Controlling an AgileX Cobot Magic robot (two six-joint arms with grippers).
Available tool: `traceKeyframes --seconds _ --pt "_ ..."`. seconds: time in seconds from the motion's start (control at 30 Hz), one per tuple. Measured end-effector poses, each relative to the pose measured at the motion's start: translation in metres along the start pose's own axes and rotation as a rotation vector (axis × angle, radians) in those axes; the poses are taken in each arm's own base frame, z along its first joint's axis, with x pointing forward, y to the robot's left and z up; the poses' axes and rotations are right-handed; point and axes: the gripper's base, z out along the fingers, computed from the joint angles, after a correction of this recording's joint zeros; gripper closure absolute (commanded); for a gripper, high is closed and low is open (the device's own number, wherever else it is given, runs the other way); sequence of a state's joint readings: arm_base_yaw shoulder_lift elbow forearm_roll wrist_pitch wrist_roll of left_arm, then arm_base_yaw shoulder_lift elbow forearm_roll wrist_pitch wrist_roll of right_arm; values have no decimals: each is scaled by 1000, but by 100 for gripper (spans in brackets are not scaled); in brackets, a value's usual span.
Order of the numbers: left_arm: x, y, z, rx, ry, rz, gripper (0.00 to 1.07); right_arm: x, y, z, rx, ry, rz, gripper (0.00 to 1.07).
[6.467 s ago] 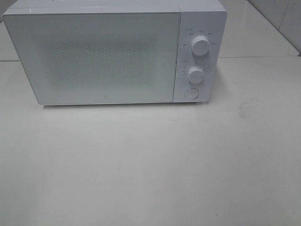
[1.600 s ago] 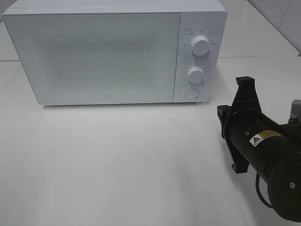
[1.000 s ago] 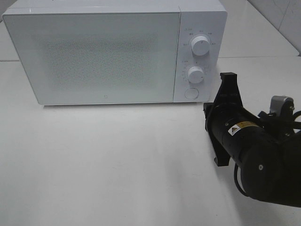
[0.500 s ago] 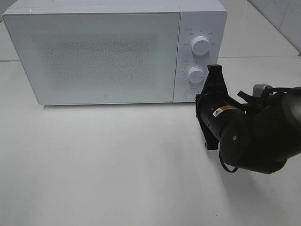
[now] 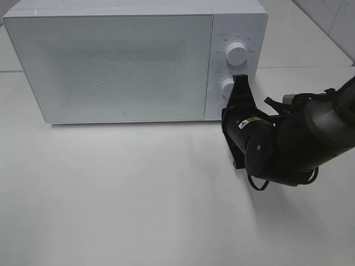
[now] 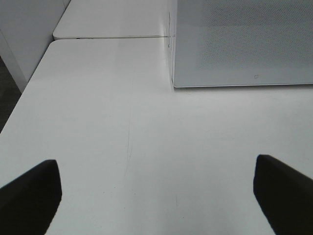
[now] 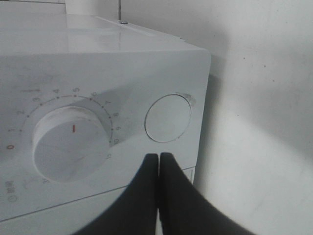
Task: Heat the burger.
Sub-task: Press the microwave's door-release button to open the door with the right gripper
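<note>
White microwave door [image 5: 111, 66] closed; R fingers [image 7: 173, 196] pinched together by round button [image 7: 167, 117].

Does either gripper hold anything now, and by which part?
Nothing is held. The right gripper is shut empty before the round button of the microwave; the left gripper stands open.

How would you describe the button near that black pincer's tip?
Find the big white microwave, then the control strip right of its door. The button there is a flat, plain disc, unlike the raised, numbered dial beside it.

Black arm [image 5: 302, 138], black fingers [image 7: 172, 196], yellow sticker [image 5: 242, 123]
</note>
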State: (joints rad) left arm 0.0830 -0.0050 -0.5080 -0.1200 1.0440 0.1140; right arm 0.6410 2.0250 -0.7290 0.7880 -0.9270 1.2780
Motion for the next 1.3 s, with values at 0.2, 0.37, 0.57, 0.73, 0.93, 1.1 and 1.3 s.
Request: traceKeyframes --seconds 0.2,0.37,0.57,0.73,0.93,1.1,1.3 --pt "0 0 0 0 0 0 7 1 -1 12 3 -14 16 107" --pt "0 0 0 0 0 0 7 4 0 18 -1 -18 30 107" --pt "0 0 0 0 0 0 7 2 -1 27 14 -30 44 107" --pt "0 0 0 0 0 0 7 -1 1 33 11 -40 53 107" --pt "0 0 0 0 0 0 7 0 -2 36 16 -45 53 107" --pt "0 0 0 0 0 0 7 2 -2 40 14 -45 56 107" --pt "0 0 0 0 0 0 7 3 0 45 19 -53 68 107"
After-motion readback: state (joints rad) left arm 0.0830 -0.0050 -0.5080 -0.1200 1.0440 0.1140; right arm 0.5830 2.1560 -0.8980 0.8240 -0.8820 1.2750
